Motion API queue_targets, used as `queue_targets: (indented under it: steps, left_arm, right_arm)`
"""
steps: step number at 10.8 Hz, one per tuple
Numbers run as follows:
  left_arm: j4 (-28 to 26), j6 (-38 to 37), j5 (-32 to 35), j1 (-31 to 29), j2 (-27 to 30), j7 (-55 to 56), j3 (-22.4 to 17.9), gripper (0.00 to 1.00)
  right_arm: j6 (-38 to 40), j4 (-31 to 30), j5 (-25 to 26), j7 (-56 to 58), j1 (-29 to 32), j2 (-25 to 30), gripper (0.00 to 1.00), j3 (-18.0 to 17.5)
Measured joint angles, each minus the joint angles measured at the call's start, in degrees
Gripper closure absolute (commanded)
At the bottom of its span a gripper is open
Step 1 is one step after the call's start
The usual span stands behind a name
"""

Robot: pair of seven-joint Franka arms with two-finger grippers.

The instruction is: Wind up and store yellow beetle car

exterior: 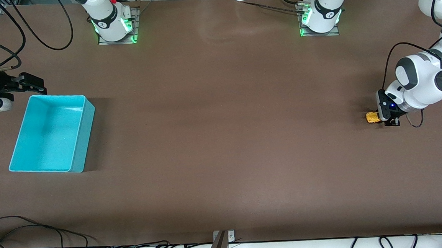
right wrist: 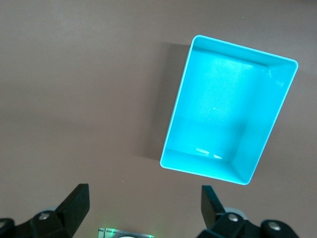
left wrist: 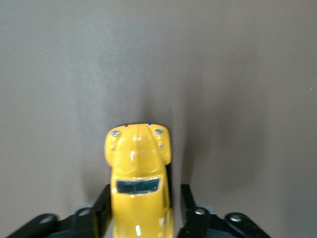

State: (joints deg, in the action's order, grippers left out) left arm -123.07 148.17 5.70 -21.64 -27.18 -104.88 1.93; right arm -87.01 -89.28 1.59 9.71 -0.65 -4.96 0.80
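Note:
The yellow beetle car (exterior: 373, 117) stands on the brown table at the left arm's end. In the left wrist view the car (left wrist: 138, 168) sits between the two black fingers (left wrist: 101, 203). One finger is against its side and a thin gap shows at the other. My left gripper (exterior: 382, 118) is low at the table, open around the car's rear half. My right gripper (exterior: 39, 86) is open and empty, hovering by the turquoise bin's (exterior: 83, 136) edge that is farthest from the front camera. The bin (right wrist: 178, 109) is empty in the right wrist view, with the right gripper (right wrist: 143, 203) above bare table beside it.
The two arm bases with green lights (exterior: 114, 29) (exterior: 320, 20) stand along the table edge farthest from the front camera. Cables (exterior: 40, 242) lie at the near edge. Brown table (exterior: 224, 120) stretches between the bin and the car.

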Motion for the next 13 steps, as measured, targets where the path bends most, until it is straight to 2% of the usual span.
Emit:
queue_targets:
  steps: [5, 9, 13]
  left_arm:
    - [1.4, -2.6, 0.0, -0.5, 2.8, -0.2, 0.1, 0.00]
    - [2.8, -3.3, 0.1, 0.0, 3.9, -0.2, 1.7, 0.00]
    - [7.7, -10.1, 0.1, 0.4, 4.4, -0.1, 4.0, 0.00]
  right_arm:
    - [0.0, 0.0, 0.0, 0.0, 0.0, 0.0, 0.00, 0.0]
    - [0.0, 0.0, 0.0, 0.0, 0.0, 0.0, 0.00, 0.0]
    - [0.0, 0.0, 0.0, 0.0, 0.0, 0.0, 0.00, 0.0]
